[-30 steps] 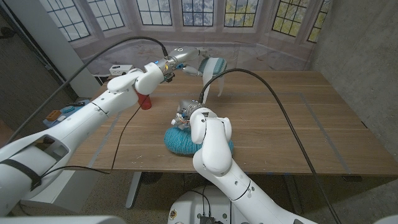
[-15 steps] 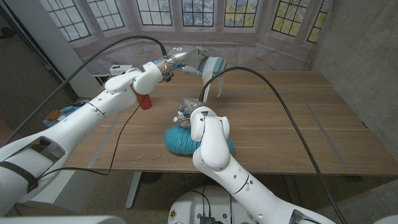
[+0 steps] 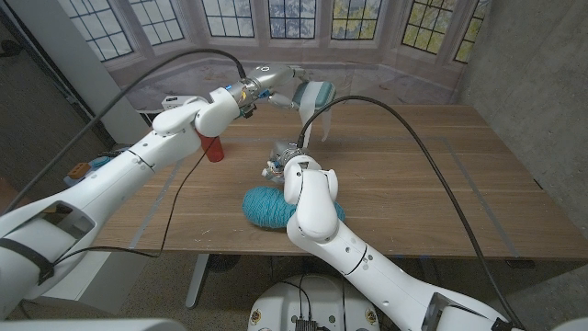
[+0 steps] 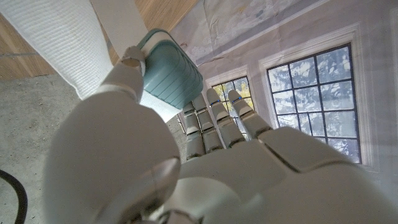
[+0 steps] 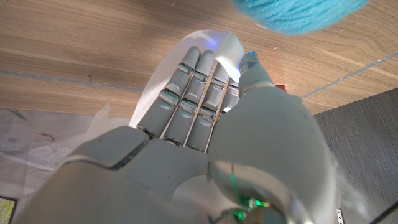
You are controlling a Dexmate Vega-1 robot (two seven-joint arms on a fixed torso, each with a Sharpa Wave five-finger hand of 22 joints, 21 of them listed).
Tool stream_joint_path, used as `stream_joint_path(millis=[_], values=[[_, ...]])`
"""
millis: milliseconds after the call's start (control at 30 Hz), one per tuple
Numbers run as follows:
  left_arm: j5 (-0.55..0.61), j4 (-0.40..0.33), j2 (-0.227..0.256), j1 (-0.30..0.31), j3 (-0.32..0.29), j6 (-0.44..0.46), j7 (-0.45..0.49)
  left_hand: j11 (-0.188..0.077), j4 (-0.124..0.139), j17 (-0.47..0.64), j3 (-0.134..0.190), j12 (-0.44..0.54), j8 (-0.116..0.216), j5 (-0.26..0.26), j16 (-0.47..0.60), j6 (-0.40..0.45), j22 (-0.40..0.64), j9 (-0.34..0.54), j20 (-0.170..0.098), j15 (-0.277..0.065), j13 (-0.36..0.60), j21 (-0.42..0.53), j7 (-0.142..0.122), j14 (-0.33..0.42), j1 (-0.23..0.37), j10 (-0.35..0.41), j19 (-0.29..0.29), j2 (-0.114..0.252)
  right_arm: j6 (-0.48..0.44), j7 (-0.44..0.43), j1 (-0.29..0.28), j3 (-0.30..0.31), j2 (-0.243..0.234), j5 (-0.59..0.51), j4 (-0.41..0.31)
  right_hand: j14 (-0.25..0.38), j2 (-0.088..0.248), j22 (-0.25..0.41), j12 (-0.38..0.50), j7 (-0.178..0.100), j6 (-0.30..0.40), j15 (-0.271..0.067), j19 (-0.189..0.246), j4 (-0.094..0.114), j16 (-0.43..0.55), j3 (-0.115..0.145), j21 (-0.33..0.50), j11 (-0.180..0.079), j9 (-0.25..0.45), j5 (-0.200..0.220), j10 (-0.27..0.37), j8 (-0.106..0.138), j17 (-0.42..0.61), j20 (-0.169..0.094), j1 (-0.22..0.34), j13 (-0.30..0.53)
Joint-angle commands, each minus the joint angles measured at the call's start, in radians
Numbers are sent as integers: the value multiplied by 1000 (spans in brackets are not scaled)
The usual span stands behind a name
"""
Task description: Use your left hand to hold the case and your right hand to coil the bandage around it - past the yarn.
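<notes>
worktop [image 3: 432,175]: wooden, carrying the yarn and a small red object [image 3: 214,150] toward the robot's left side.

yarn [image 3: 268,204]: a teal ball lying near the front edge, just beside the right forearm. it also appears at the edge of the right wrist view [image 5: 298,12].

bandage [image 3: 310,126]: a white strip running from the raised case down toward the right hand. in the left wrist view a broad ribbed length [image 4: 59,43] hangs beside the case; in the right wrist view white fabric [image 5: 163,81] lies under the fingers [image 5: 199,81].

case [image 3: 317,93]: a small teal, rounded box held up in the air over the far part of the worktop, well beyond the yarn. clearly seen in the left wrist view [image 4: 171,68].

left hand [image 3: 276,87]: grips the case, thumb on one face and fingers round the other. the holding part of the task appears satisfied.

right hand [image 3: 278,164]: low over the worktop just beyond the yarn, fingers curled onto the bandage, so it appears to hold the strip; the exact grip is hidden.

progress, as judged: how many turns already sit on the case cannot be told. a long loose run remains between case and right hand, so coiling is in hand, with more turns needed to take up the slack.
</notes>
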Motion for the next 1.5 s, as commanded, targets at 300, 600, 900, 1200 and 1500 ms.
stream_joint_path(millis=[300,600,900,1200,1500], values=[[-21,-32,3,9,-19,14,-24,-58,15,0,18,4,338,6,2,47,4,4,-1,6,4,2,-39,-1,-56,59,-5,63,-94,-135,117,-61,-82,190,87,7,0,2,5,-10,1,-113,2,-2,8,-1,6,-16,4,6,2,4,6,-12,21,3],[-29,-47,9,6,-29,18,-38,-56,15,-2,20,3,338,6,0,48,4,3,0,6,3,1,-39,-2,-59,59,-6,62,-158,-196,167,-106,-132,272,94,7,-1,2,4,-15,1,-114,0,-1,9,-3,6,-20,4,5,3,4,9,-16,27,3],[-38,-60,14,7,-37,25,-52,-56,17,-3,21,3,338,6,-1,47,4,3,0,8,2,1,-39,-2,-64,59,-7,61,-201,-271,211,-144,-188,368,94,9,0,2,5,-17,-1,-115,0,-1,9,-3,6,-23,4,5,3,3,11,-18,32,4],[-51,-59,20,9,-42,21,-61,-57,18,-3,22,4,337,6,0,46,4,3,-1,9,2,1,-37,-2,-68,60,-8,62,-234,-355,251,-174,-240,468,84,10,1,2,4,-21,-1,-117,-2,-1,8,-2,5,-29,4,5,0,3,12,-22,40,6],[-67,-59,27,11,-50,14,-68,-55,18,-2,21,2,337,6,0,46,4,3,0,9,1,1,-38,-4,-70,58,-9,63,-244,-456,277,-184,-286,581,71,8,-3,2,5,-26,-3,-117,-4,-1,5,-4,5,-32,4,4,1,2,12,-25,44,8]])
